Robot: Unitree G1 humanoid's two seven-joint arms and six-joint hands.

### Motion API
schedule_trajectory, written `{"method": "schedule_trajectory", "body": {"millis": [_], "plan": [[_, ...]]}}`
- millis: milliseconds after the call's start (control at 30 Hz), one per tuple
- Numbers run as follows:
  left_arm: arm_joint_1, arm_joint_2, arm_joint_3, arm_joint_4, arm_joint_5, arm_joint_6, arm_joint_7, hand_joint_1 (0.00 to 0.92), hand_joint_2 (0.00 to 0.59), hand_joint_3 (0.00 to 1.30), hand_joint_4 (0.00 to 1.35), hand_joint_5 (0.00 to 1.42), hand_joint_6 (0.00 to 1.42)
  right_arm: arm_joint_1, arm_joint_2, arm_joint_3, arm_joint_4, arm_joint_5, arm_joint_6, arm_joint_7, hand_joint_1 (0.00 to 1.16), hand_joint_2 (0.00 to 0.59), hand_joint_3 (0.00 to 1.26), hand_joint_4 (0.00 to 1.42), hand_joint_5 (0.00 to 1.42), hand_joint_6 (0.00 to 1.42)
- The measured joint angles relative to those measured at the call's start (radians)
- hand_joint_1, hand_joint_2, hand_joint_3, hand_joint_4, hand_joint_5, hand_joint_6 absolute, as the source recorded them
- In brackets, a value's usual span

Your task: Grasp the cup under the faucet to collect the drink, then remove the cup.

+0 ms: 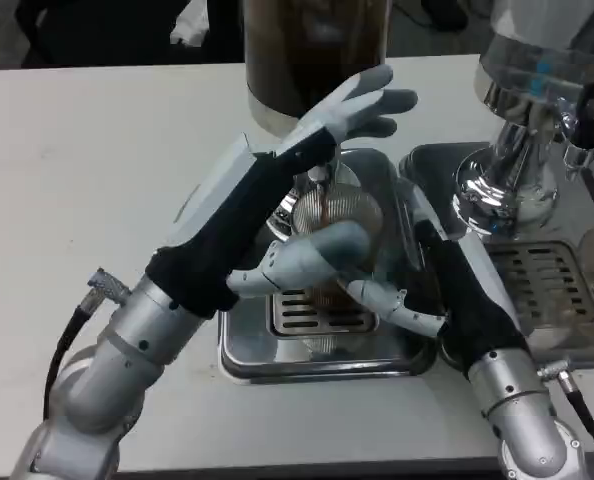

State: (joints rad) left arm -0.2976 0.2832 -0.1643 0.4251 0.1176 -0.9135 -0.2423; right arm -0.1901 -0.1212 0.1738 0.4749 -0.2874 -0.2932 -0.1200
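The cup (pixel 339 215) is a clear ribbed one and stands on the slotted grate of a metal drip tray (pixel 247 355), near the middle of the white worktop (pixel 97 170) and closer to its near edge than to its far edge. It is directly under the faucet (pixel 318 178) of a dark drink dispenser (pixel 312 50), and brown liquid is visible inside it.

The left hand (pixel 362 105) is raised above the cup, against the lower part of the dispenser, with its fingers (pixel 397 100) spread apart and holding nothing. Its forearm crosses over the left side of the tray.

The right hand (pixel 352 265) is at the cup from the near side. Its fingers (pixel 312 255) are spread open by the lower part of the cup, so it does not grip the cup, which is upright.

A second dispenser with a shiny chrome base (pixel 502 190) stands toward the right edge of the worktop, on its own tray (pixel 547 285) with a grate.
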Motion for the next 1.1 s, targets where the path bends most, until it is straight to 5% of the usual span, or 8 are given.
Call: {"method": "schedule_trajectory", "body": {"millis": [867,1100], "plan": [[0.014,0.000,0.007,-0.020,0.004,0.012,0.001,0.000,0.116,0.21,0.04,0.22,0.11,0.001,0.034,-0.005,-0.050,0.011,0.076,0.072,0.67,0.212,0.00,0.00,0.00,0.00],[0.031,0.000,0.031,-0.044,0.015,0.020,0.028,0.000,0.122,0.14,0.00,0.11,0.01,-0.008,0.036,-0.003,-0.046,0.011,0.079,0.080,0.67,0.210,0.00,0.00,0.00,0.00]]}}
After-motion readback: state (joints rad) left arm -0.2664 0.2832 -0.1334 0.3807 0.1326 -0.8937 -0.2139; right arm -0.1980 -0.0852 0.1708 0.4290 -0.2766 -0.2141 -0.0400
